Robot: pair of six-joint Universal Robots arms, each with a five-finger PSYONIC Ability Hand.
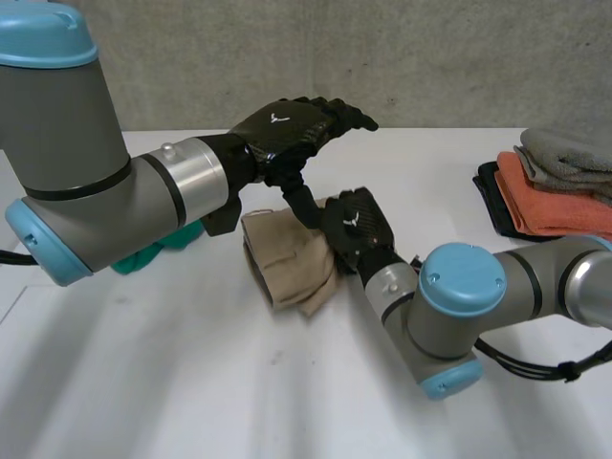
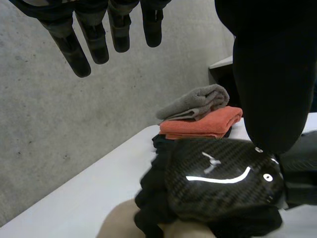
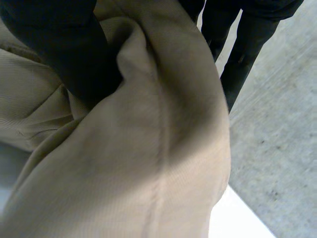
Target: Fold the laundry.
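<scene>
A tan cloth point(image 1: 287, 263) lies bunched and partly folded at the middle of the white table point(image 1: 191, 382). My right hand point(image 1: 356, 229) grips its right edge. In the right wrist view the thumb point(image 3: 59, 49) and fingers point(image 3: 242, 44) pinch a raised fold of the tan cloth point(image 3: 163, 148) between them. My left hand point(image 1: 287, 129) hovers above the cloth's far side with its fingers point(image 2: 81, 49) straight and holding nothing. In the left wrist view the back of the right hand point(image 2: 223, 178) lies under the left palm, with a bit of the tan cloth point(image 2: 119, 223) beside it.
A stack of folded towels point(image 1: 555, 186), grey on orange on black, sits at the table's right edge and appears in the left wrist view as the stack point(image 2: 203, 116). A green cloth point(image 1: 158, 251) lies under my left forearm. A grey wall stands behind the table.
</scene>
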